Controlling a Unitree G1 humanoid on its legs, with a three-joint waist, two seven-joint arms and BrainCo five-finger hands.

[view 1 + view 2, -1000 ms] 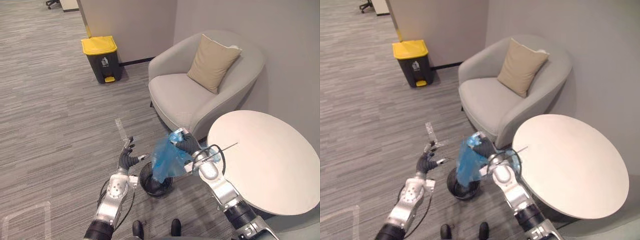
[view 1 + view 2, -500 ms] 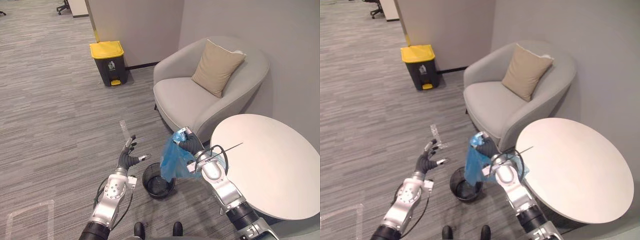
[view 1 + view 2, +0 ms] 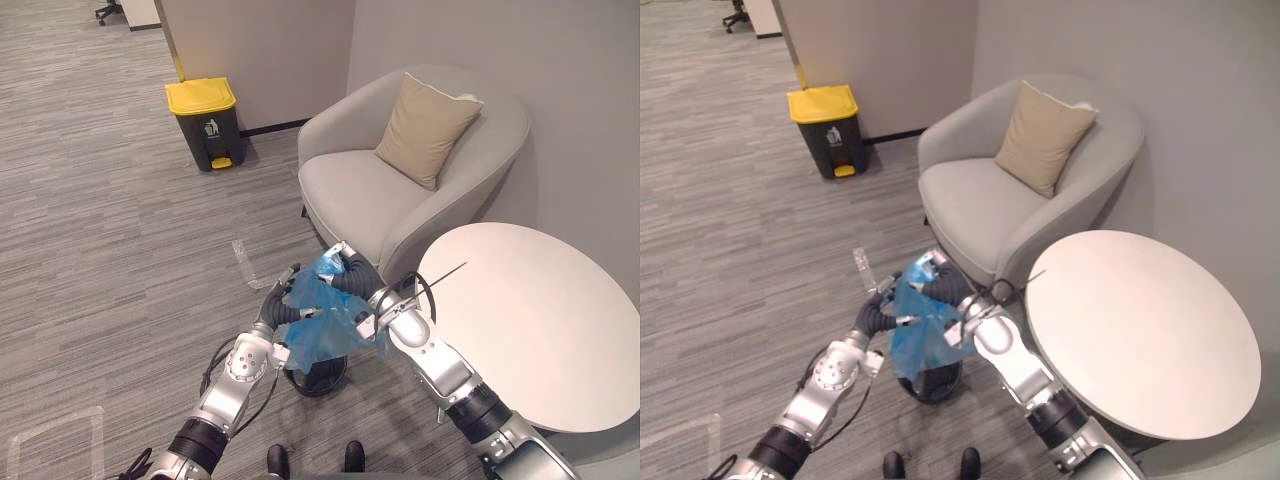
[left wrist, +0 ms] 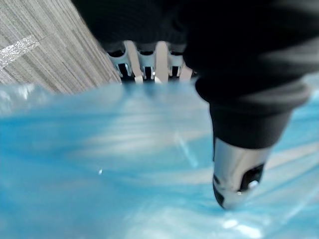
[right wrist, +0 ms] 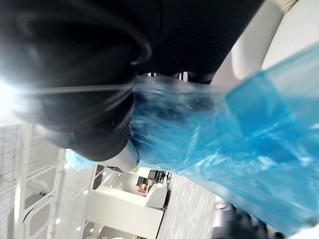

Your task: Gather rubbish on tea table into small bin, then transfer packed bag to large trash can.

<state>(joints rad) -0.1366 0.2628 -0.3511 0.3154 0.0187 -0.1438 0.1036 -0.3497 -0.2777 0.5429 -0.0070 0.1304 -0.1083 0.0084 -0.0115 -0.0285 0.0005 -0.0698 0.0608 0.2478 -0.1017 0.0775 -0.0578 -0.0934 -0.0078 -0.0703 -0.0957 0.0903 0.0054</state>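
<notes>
Fingers (image 3: 343, 271) of right hand (image 3: 354, 281) clamped round gathered top of blue bag (image 3: 325, 336); left hand (image 3: 279, 310) open, at its side. Hangs just above small bin (image 3: 322, 386), beside tea table (image 3: 545, 330) edge, near armchair (image 3: 370, 200). Faces open carpet (image 3: 110, 260) toward large trash can (image 3: 205, 122).

Looks like an office lounge corner: grey striped carpet (image 3: 100, 230), a grey armchair (image 3: 400, 190) with a tan cushion (image 3: 428, 128), a round white worktop (image 3: 540, 320) lower right, and a yellow-lidded trash can (image 3: 205, 122) upper left.
</notes>
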